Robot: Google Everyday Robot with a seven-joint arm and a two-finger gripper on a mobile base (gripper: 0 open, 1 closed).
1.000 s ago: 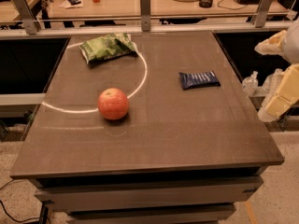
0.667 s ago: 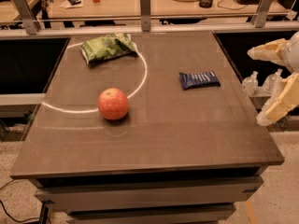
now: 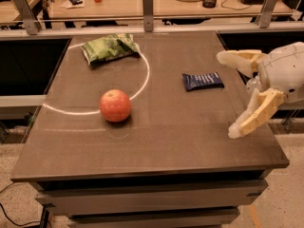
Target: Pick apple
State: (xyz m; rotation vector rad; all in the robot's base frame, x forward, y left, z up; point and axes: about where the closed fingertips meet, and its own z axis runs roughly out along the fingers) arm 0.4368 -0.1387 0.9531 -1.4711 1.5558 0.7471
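Note:
The apple [image 3: 115, 105] is round and red-orange with a paler patch on top. It sits on the dark table [image 3: 161, 141], left of centre, on a white arc line. My gripper [image 3: 227, 95] is cream-coloured and hovers over the table's right edge, far to the right of the apple. Its two fingers are spread wide apart, one high near the blue packet, one low near the front right. It holds nothing.
A green snack bag [image 3: 109, 47] lies at the table's back left. A small dark blue packet [image 3: 203, 80] lies right of centre, close to the upper finger. Beyond the table runs a rail with metal posts [image 3: 147, 4] and a cluttered desk.
The gripper has moved leftward from the right edge of view, in over the table's right side. The apple, bag and packet have not moved.

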